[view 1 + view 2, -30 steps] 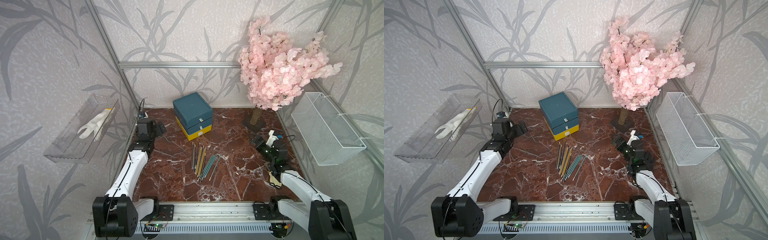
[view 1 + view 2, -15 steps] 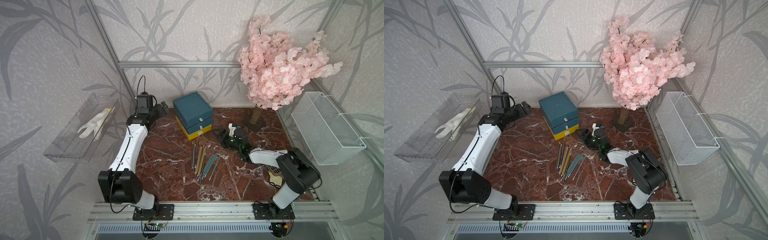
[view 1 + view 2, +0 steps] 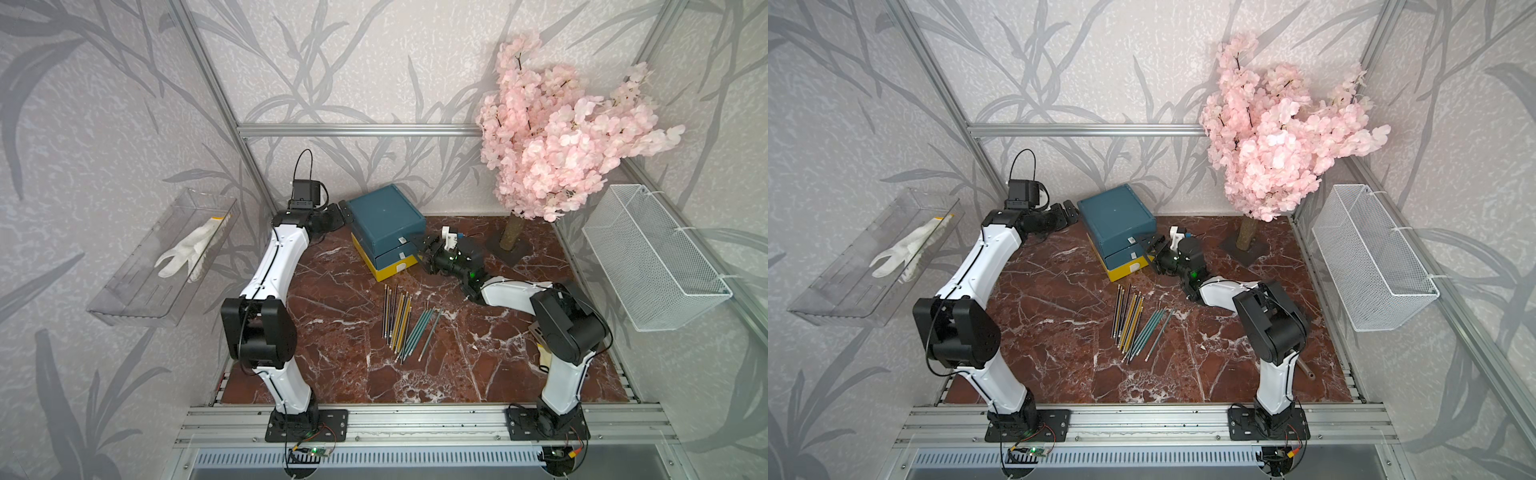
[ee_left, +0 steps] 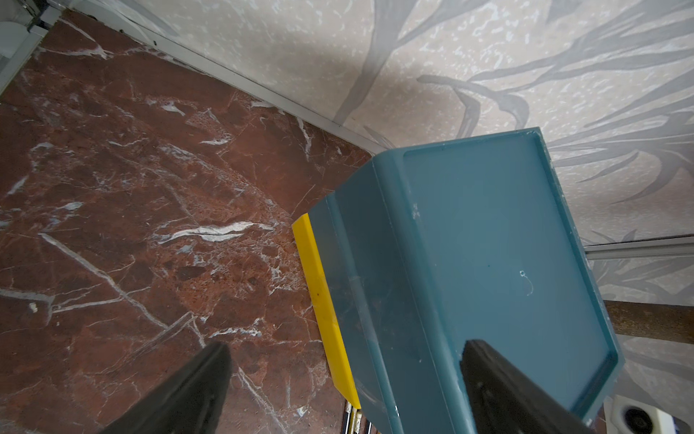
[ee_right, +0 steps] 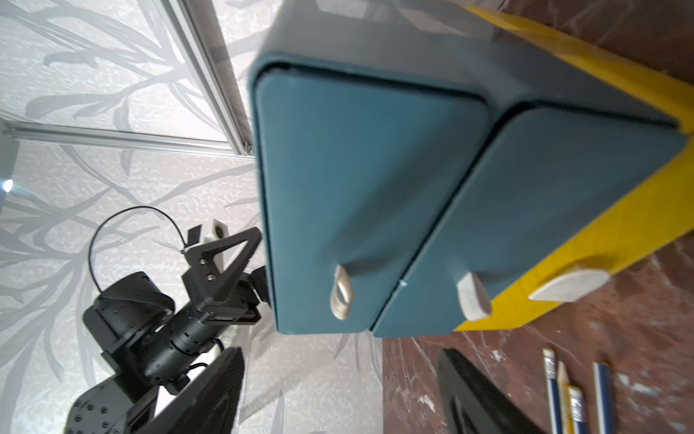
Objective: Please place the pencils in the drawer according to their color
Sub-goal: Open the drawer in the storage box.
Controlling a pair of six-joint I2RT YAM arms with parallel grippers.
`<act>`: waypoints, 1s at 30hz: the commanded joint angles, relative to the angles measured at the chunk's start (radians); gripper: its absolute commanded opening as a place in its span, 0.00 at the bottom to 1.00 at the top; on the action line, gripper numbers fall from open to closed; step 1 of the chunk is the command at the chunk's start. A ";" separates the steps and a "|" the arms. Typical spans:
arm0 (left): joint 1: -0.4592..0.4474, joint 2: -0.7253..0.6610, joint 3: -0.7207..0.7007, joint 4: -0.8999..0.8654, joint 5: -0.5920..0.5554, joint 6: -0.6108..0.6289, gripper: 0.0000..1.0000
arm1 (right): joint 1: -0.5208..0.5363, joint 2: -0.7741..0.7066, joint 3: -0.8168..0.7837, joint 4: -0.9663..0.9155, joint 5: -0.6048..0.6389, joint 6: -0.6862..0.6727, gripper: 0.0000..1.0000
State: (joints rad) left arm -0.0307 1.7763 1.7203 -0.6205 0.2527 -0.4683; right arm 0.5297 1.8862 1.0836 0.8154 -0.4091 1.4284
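Note:
The drawer (image 3: 386, 224) (image 3: 1117, 216) is a teal box with a yellow bottom tier, standing shut at the back of the marble floor. Each tier has a white pull tab. Several pencils (image 3: 405, 324) (image 3: 1138, 324), dark, yellow and teal, lie fanned out in front of it. My left gripper (image 3: 340, 211) (image 4: 347, 347) is open at the box's back left corner, one finger over its top and one over the floor. My right gripper (image 3: 422, 251) (image 5: 340, 355) is open and empty, facing the drawer fronts (image 5: 375, 169), with the top tab (image 5: 341, 297) just ahead of its gap.
A pink blossom tree (image 3: 557, 137) stands at the back right on a dark base (image 3: 511, 247). A white mesh basket (image 3: 652, 257) hangs on the right wall. A clear tray (image 3: 137, 291) on the left wall holds a white glove (image 3: 187, 249).
Both arms have risen from their folded rest and reached toward the drawer. The left gripper came to its back left corner, the right gripper to its front. The pencils have not moved.

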 commanded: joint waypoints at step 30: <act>-0.032 0.063 0.047 0.009 0.026 -0.044 1.00 | 0.004 0.198 0.262 -0.074 -0.079 0.028 0.20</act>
State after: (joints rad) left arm -0.0544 1.8236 1.7348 -0.6193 0.2817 -0.5022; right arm 0.5438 2.0624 1.3117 0.7429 -0.4831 1.4654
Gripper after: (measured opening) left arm 0.999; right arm 0.202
